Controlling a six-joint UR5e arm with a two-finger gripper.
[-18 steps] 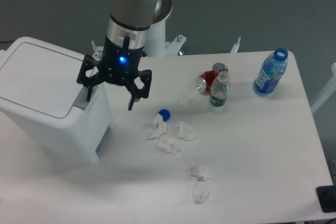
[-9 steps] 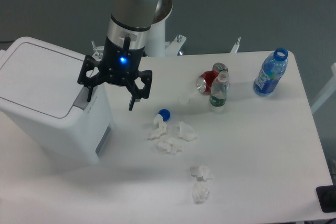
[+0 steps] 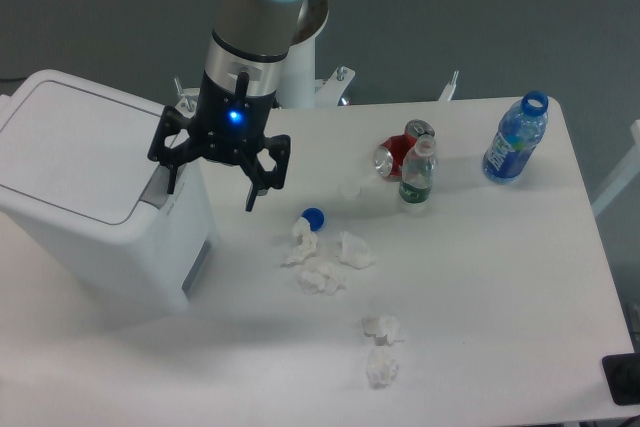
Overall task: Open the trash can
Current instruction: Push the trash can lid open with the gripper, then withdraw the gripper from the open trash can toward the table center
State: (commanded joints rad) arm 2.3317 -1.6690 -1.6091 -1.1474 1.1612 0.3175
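White boxy trash can (image 3: 80, 187), lid shut

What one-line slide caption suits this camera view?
Open gripper poised at the closed white trash can, with bottles, cans and crumpled tissues on the table.

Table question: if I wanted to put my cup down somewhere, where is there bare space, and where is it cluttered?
Free: the right part of the table, below the blue bottle, and the near strip in front of the trash can. Crowded: the middle, with crumpled tissues, a blue cap, a small bottle and red cans. The open gripper hangs beside the can.
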